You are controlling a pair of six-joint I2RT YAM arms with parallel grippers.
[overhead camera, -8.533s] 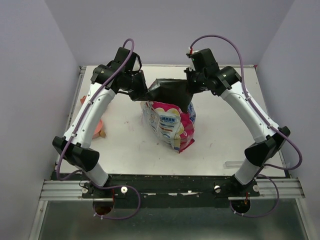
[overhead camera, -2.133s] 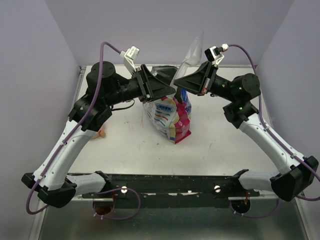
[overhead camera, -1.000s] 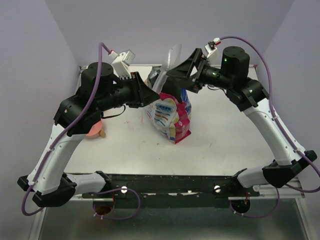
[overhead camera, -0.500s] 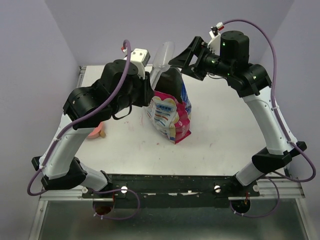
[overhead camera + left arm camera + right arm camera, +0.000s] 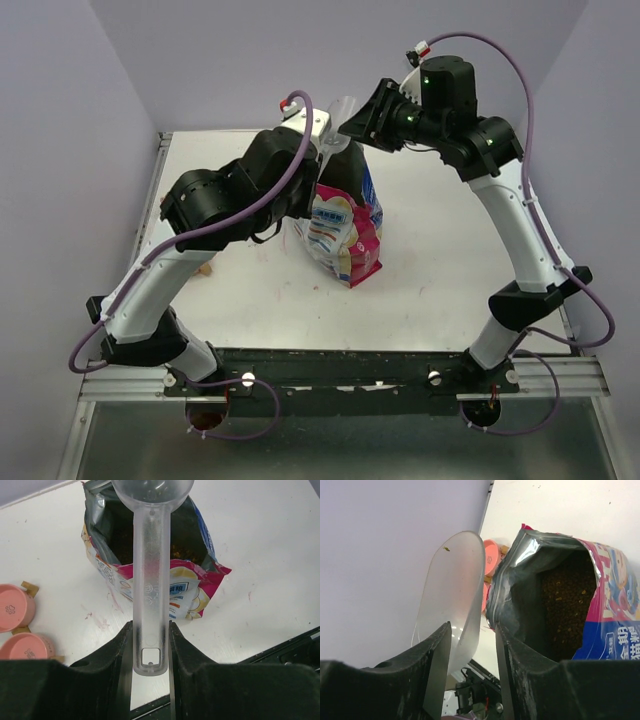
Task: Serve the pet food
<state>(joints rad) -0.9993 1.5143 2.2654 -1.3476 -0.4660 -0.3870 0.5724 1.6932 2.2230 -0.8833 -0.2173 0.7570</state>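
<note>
left gripper (image 5: 150, 628) around clear scoop (image 5: 150, 565)

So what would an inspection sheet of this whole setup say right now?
Surface: white table, faint reddish smudges.
Job's things: pet food inside the open bag, mid-table; clear scoop held by the bag's mouth.
Clutter: two pink bowls left of the bag.
Hands: left hand shut on the scoop's handle; right hand flanks its cup, grip unclear.
Cables: purple cables loop off both arms.
Surroundings: lilac walls; metal rail at near edge.
</note>
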